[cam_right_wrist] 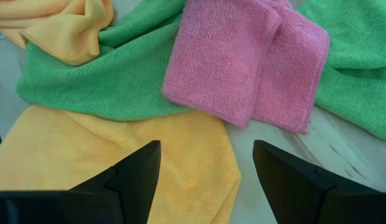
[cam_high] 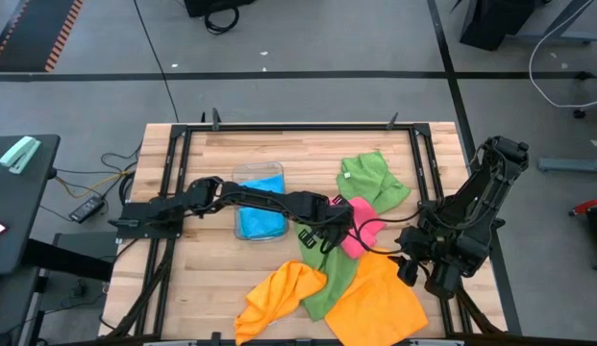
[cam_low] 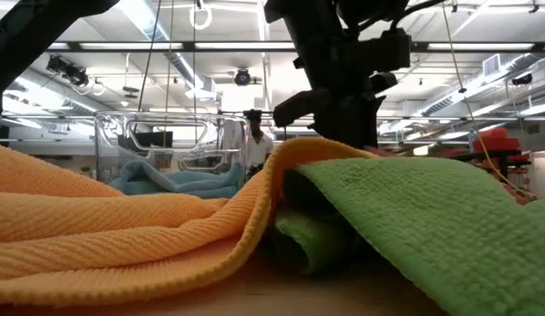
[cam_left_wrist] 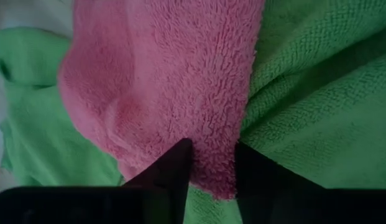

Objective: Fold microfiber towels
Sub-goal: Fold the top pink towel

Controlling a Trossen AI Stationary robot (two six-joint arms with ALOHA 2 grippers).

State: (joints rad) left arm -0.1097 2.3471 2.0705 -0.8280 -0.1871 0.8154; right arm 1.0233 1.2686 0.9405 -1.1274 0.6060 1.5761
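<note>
1. Nearest the front edge of the wooden table (cam_high: 211, 279), two orange towels are lying: one crumpled (cam_high: 279, 293) at front centre and one spread flatter (cam_high: 380, 303) to its right, with a green towel (cam_high: 329, 279) running between them and partly under the crumpled one and over the edge of the flatter one.
2. The right gripper (cam_right_wrist: 205, 168) is hovering over the flatter orange towel at the table's right side, its fingers (cam_right_wrist: 133, 171) standing wide apart and holding nothing.
3. Just beyond, near mid-table, the pink towel (cam_right_wrist: 242, 62) is lying folded over on itself, resting on green cloth.
4. The left gripper (cam_left_wrist: 211, 165) is reaching across from the left, and its two fingers (cam_left_wrist: 174, 168) are closing around an edge of the pink towel, set close together on the cloth.
5. Behind the pink towel, a second green towel (cam_high: 373, 180) is lying bunched toward the back right.
6. To the left, a sky-blue towel (cam_high: 261, 204) is sitting in a clear plastic tray (cam_low: 158, 140).
7. Far off in the room, a person (cam_low: 254, 140) is standing.
</note>
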